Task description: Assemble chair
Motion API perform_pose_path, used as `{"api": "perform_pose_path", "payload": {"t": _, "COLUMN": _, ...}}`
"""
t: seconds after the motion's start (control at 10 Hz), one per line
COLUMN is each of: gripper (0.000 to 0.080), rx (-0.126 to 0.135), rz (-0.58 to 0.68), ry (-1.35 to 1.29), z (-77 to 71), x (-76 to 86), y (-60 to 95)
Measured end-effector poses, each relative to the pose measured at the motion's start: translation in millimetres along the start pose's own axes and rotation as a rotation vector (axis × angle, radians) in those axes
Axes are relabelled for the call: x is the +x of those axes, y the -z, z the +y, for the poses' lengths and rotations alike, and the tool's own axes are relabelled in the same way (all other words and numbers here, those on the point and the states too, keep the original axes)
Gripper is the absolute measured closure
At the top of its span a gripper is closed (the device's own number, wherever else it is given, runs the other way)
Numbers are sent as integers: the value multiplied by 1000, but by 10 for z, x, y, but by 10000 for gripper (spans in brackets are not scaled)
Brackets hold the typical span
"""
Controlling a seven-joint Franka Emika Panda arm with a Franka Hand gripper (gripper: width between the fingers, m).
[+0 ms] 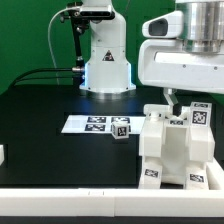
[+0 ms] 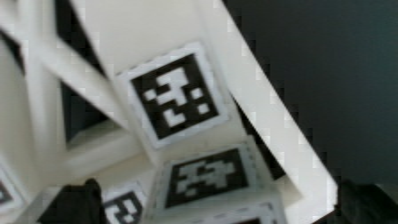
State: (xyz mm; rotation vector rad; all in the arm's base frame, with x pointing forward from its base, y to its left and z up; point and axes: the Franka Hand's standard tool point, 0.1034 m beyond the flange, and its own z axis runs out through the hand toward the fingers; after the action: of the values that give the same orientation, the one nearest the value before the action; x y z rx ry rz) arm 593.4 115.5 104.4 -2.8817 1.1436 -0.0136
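Toward the exterior view's right edge, the partly built chair of matte white blocky plastic bars and tagged slabs (image 1: 172, 150) stands on the black table (image 1: 40, 120). Just above it hangs the two-finger gripper (image 1: 173, 101), jaws spread wide, clasping nothing. Best to descend straight, centring one bar between the fingers before closing.

The chair (image 1: 175, 150) blocks the exterior view's right; the black table (image 1: 40, 115) leftward lies open.
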Motion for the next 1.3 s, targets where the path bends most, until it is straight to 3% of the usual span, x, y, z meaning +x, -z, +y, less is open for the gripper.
{"api": "perform_pose_path", "payload": {"t": 0.4, "gripper": 151, "rx": -1, "rz": -6, "ry": -78, "z": 1, "x": -21, "y": -32}}
{"api": "perform_pose_path", "payload": {"t": 0.6, "gripper": 384, "rx": -2, "rz": -6, "ry": -79, "z": 2, "x": -21, "y": -34}}
{"api": "perform_pose_path", "payload": {"t": 0.7, "gripper": 384, "rx": -2, "rz": -6, "ry": -79, "z": 3, "x": -21, "y": -35}}
{"api": "perform_pose_path", "payload": {"t": 0.8, "gripper": 521, "rx": -2, "rz": -6, "ry": -79, "z": 3, "x": -21, "y": -36}}
{"api": "perform_pose_path", "payload": {"t": 1.3, "gripper": 521, "rx": 4, "rz": -2, "ry": -116, "z": -9, "x": 48, "y": -34}}
